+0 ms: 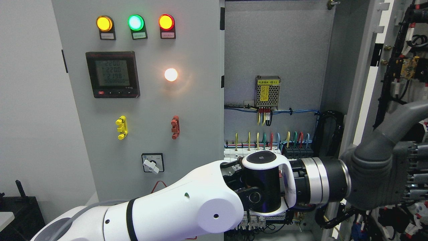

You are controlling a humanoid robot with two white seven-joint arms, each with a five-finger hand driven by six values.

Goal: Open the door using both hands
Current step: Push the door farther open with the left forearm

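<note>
Left arm reaches across from the lower left; its hand [378, 174] is in front of the open door [359, 100] at right — fingers hidden, grip unclear; the door's upright edge stands just above the hand.

Four lamps [135, 22], one meter [112, 74], one hand [388, 174].

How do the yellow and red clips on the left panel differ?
The yellow plastic clip sits further left, below the digital meter; the red-brown plastic clip sits right, below the glowing white lamp. The yellow clip looks brighter, the red one duller. Both are upright, at equal height, similar in shape.
</note>
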